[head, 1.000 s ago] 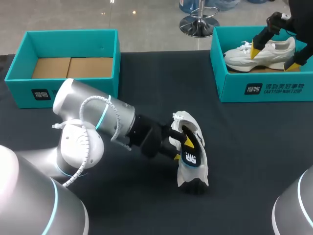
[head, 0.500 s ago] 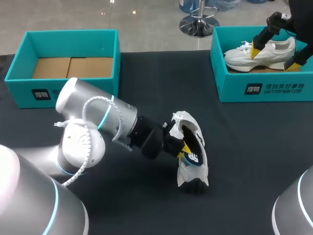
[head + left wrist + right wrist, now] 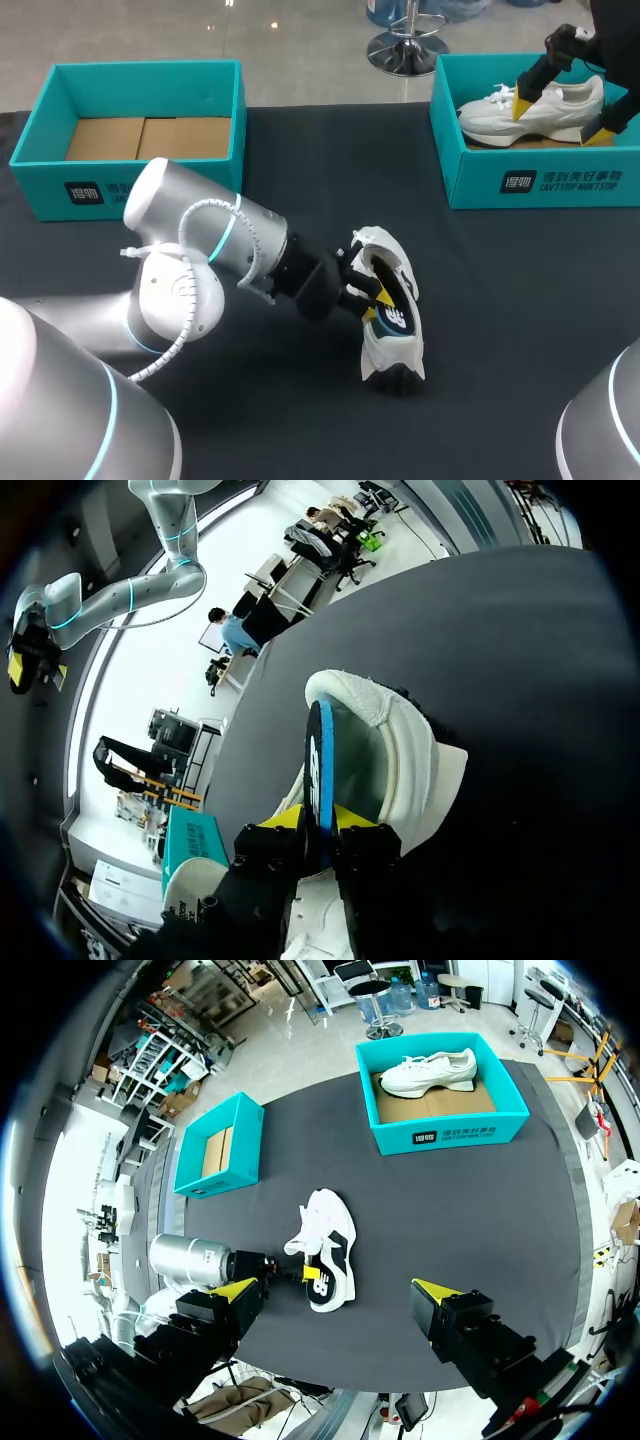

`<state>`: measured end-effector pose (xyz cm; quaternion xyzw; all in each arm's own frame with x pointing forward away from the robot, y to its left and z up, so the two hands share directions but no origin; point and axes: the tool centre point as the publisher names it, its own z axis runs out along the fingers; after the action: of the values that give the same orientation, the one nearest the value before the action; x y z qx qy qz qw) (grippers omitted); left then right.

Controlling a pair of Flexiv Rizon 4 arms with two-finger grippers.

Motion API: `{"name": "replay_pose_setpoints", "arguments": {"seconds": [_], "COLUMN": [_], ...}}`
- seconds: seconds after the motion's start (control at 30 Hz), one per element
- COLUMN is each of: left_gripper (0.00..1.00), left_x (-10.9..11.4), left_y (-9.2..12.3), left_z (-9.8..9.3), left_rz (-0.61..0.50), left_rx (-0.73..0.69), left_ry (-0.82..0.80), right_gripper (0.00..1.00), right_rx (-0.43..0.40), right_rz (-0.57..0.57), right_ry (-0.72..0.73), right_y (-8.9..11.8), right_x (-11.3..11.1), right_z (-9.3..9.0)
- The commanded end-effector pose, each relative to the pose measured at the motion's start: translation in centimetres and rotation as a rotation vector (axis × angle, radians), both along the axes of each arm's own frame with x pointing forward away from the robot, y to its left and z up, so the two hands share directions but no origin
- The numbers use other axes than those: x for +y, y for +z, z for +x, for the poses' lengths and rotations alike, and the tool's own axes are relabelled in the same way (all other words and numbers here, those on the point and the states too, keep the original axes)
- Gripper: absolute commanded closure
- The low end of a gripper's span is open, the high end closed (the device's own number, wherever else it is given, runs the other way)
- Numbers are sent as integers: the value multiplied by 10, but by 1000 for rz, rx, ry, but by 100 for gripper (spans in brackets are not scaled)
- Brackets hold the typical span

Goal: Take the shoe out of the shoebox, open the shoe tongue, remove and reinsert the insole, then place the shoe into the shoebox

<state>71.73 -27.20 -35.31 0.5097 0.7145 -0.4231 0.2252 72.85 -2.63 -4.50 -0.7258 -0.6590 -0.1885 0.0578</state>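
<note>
Left claw (image 3: 320, 820): both fingers are pressed against the insole (image 3: 317, 760) from opposite sides, pinching its edge. The insole stands on edge, partly inside the shoe (image 3: 405, 750), whose opening faces the claw. The shoe rests on the dark worktop (image 3: 500, 330) near its middle, outside both boxes.

Right claw (image 3: 335, 1290): fingers are spread wide and hold nothing, high above the worktop.

Left shoebox (image 3: 140, 70): teal, with its cardboard floor exposed.

Right shoebox (image 3: 480, 185): teal, containing a second white shoe (image 3: 560, 105).
</note>
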Motion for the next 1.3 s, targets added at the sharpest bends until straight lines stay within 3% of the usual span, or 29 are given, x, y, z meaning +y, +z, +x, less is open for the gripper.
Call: {"name": "replay_pose_setpoints", "arguments": {"seconds": [0.03,0.13,0.23,0.5,0.63,0.77,1.03,1.3], "left_gripper": [1,5,41,51,63,100,100,100], "left_x": [2,5,8,8,6,6,7,9], "left_y": [3,9,16,25,23,20,17,11], "left_z": [-5,-7,-9,-19,-25,-29,-28,-14], "left_rz": [-5,-22,-52,-69,-63,-50,-23,14], "left_rx": [-4,-4,8,10,9,11,10,-18], "left_ry": [-2,-5,-12,-38,-55,-69,-88,-80], "right_gripper": [0,0,0,0,0,0,0,0], "right_rx": [5,5,5,5,5,5,5,5], "right_rz": [-2,-2,-2,-2,-2,-2,-2,-2], "right_ry": [0,0,0,0,0,0,0,0], "right_y": [1,1,1,1,1,1,1,1], "right_x": [1,1,1,1,1,1,1,1], "right_z": [2,2,2,2,2,2,2,2]}}
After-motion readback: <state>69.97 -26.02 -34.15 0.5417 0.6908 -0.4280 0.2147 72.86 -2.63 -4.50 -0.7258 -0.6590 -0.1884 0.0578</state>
